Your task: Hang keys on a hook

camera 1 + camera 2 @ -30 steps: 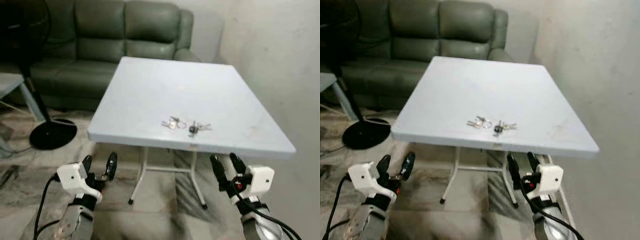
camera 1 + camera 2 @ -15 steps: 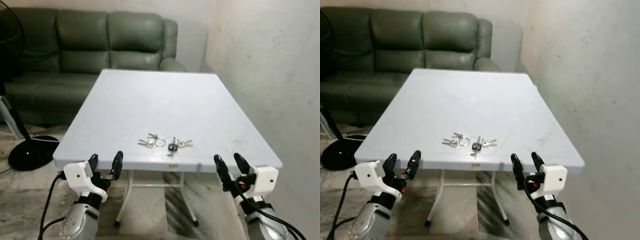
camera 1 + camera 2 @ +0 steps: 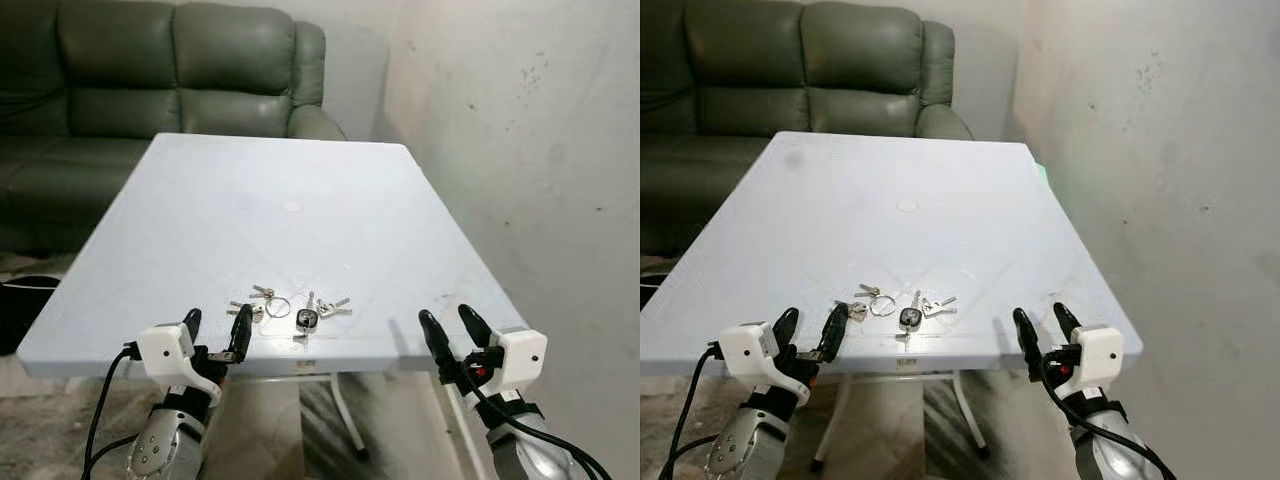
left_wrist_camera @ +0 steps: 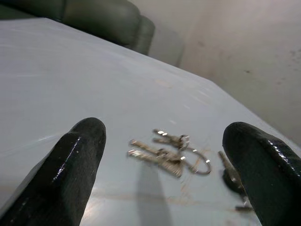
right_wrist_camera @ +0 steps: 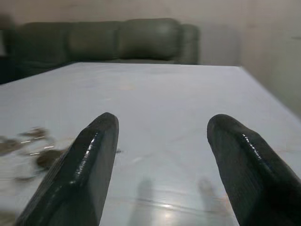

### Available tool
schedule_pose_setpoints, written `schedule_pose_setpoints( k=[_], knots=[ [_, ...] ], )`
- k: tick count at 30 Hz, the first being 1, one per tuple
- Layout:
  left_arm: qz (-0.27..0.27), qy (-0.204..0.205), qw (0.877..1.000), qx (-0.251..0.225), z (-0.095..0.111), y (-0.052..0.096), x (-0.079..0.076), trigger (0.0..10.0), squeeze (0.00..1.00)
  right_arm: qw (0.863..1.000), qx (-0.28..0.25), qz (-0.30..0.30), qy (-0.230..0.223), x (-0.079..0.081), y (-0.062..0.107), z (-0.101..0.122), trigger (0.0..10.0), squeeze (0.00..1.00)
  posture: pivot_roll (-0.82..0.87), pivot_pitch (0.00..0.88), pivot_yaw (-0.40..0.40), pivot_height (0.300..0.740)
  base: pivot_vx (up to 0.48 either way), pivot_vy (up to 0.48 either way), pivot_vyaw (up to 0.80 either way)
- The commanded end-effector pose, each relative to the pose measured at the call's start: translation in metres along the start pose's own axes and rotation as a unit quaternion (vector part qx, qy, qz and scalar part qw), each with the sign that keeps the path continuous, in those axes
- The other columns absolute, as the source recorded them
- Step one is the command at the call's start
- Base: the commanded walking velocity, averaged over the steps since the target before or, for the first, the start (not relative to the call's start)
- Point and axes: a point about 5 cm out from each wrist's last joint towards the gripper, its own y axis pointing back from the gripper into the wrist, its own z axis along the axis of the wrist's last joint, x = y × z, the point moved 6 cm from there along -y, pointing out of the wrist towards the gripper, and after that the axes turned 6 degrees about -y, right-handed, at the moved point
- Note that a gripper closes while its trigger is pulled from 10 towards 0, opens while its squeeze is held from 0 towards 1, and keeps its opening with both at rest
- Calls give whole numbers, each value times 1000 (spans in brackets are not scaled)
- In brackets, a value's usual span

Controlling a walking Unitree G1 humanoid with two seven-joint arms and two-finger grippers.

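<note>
The keys (image 3: 293,308) are lying loose near the front edge of the white table (image 3: 280,200); the left gripper (image 3: 213,333) hovers just short of them, fingers spread, probably lining up a grab; the right gripper (image 3: 453,332) waits off to the side, spread too.

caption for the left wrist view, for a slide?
Left gripper, fingers open, faces two key bunches lying on the white table.
</note>
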Motion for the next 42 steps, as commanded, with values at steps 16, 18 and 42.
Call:
schedule_pose_setpoints(
  k=[16,18,42],
  knots=[
    [5,5,1000,-2,-3,1,-4,10000,0,999,14,37,21,5,-4,3,10000,0,65,0,-100,740,0,0,0],
    [3,6,1000,-1,-3,1,-4,10000,0,999,14,38,22,5,-4,3,10000,0,65,0,-100,740,0,0,0],
    [-2,11,1000,3,-5,-1,-7,10000,0,999,16,37,20,7,0,1,10000,0,55,0,-95,740,0,427,0]
  ],
)
